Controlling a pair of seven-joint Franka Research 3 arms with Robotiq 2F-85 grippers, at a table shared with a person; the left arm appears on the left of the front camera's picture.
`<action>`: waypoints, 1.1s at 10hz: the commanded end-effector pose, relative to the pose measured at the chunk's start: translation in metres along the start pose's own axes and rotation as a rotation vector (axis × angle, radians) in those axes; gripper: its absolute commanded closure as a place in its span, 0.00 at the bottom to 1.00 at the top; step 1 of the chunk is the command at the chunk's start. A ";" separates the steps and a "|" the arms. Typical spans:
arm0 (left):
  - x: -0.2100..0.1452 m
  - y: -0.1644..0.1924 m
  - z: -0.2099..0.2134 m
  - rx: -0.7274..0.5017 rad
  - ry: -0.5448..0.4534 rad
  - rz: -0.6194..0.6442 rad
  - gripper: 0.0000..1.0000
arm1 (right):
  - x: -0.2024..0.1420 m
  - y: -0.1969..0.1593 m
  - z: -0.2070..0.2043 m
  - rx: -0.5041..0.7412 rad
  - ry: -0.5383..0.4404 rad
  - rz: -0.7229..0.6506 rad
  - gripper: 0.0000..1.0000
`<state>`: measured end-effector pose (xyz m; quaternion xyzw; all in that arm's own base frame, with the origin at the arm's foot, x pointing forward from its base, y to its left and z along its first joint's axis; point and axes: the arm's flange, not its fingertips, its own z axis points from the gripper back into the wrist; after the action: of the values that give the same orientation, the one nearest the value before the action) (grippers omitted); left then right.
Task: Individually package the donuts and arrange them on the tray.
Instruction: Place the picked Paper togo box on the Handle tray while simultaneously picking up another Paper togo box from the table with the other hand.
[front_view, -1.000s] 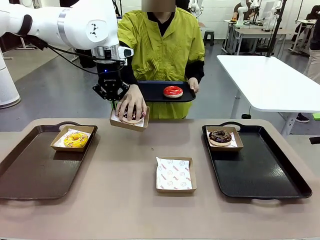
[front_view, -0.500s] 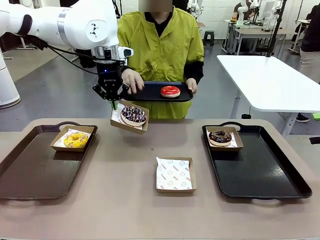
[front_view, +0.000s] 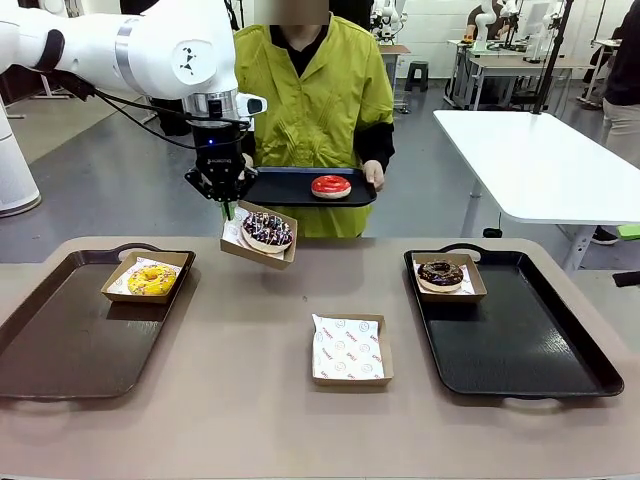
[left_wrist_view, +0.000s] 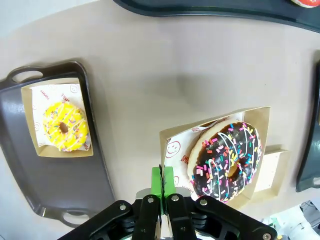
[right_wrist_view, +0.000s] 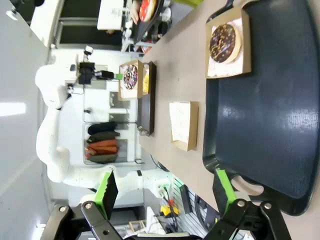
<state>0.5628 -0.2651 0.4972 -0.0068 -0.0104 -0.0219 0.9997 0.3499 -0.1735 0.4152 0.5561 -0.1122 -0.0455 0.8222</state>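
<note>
left gripper pinched tight on box edge, sprinkle donut inside, upper-left of middle | right gripper wide open, empty

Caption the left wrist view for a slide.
Left end effector pinches the edge of a box carrying the sprinkled donut above the table.

Across the beige table a person in a yellow-green jacket is standing and facing me. To my right, a long white table is standing on the grey floor, apart from ours. Far behind, more desks are showing.
</note>
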 end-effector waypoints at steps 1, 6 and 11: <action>-0.024 0.040 0.017 -0.001 0.024 -0.041 0.99 | 0.009 0.049 -0.040 -0.155 0.106 -0.005 0.00; -0.072 0.141 0.048 0.001 -0.002 0.047 0.99 | 0.020 0.164 -0.169 -0.478 0.138 0.043 0.00; -0.116 0.201 0.028 -0.011 -0.004 0.083 0.99 | 0.000 0.166 -0.275 -0.666 0.173 0.086 0.00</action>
<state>0.4671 -0.0650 0.5250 0.0009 0.0035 0.0275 0.9996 0.4029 0.1354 0.4822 0.2718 -0.0483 0.0165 0.9610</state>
